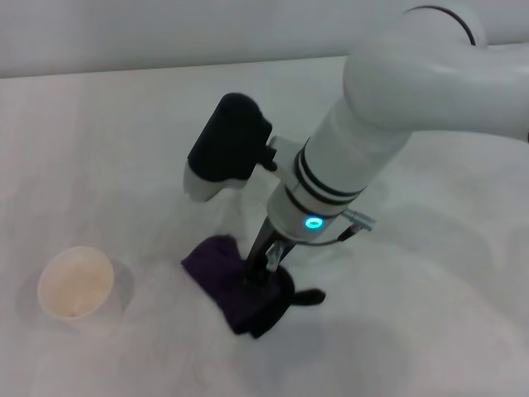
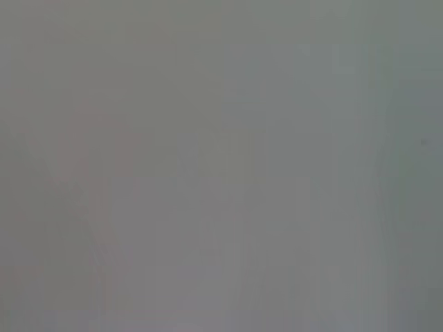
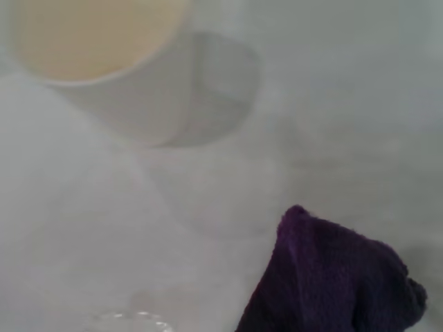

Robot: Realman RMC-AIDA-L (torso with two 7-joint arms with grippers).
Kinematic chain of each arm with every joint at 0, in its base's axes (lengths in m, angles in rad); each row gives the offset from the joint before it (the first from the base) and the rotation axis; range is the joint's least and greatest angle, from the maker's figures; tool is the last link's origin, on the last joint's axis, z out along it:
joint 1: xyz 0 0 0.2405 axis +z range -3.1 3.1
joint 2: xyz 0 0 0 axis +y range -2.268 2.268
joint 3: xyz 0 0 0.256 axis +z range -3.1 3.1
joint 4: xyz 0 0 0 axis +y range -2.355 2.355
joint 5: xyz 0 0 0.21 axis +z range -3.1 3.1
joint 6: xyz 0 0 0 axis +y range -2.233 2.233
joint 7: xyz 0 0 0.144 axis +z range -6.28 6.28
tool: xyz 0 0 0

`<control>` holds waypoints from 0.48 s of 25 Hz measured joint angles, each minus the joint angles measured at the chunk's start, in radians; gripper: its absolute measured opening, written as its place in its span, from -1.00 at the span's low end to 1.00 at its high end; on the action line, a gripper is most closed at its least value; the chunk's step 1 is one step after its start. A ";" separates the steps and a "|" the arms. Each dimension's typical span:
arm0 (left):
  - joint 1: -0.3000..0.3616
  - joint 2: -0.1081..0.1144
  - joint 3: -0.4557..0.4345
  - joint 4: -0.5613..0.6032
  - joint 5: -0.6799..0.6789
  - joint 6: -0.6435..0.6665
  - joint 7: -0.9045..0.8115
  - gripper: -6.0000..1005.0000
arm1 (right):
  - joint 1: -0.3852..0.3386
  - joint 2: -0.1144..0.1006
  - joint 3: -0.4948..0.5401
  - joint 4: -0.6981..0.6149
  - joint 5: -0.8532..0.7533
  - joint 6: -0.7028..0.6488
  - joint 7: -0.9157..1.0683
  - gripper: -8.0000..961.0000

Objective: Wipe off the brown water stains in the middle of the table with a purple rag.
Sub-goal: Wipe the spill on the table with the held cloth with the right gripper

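Light: soft, even, overhead | Shadows: faint beside paper cup (image 3: 104, 62), beneath right gripper (image 1: 266, 269) | Focus: head view soft; left wrist view featureless grey blur

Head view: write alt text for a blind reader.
The right gripper holds a purple rag on the white table. A paper cup stands to the rag's left; no brown stain shows.

1 purple rag (image 1: 227, 281), 1 cup (image 1: 75, 284), 1 table (image 1: 430, 331).
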 joint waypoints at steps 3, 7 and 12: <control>0.000 0.000 -0.001 0.000 -0.001 0.000 0.001 0.75 | 0.000 -0.001 0.033 0.015 -0.043 -0.001 0.009 -0.75; 0.000 0.001 -0.003 0.000 -0.003 -0.001 0.005 0.75 | 0.000 -0.002 0.077 0.040 -0.084 0.010 0.009 -0.75; -0.001 0.001 -0.002 0.000 -0.005 -0.001 0.009 0.75 | -0.007 -0.001 0.050 0.018 -0.080 0.027 0.007 -0.75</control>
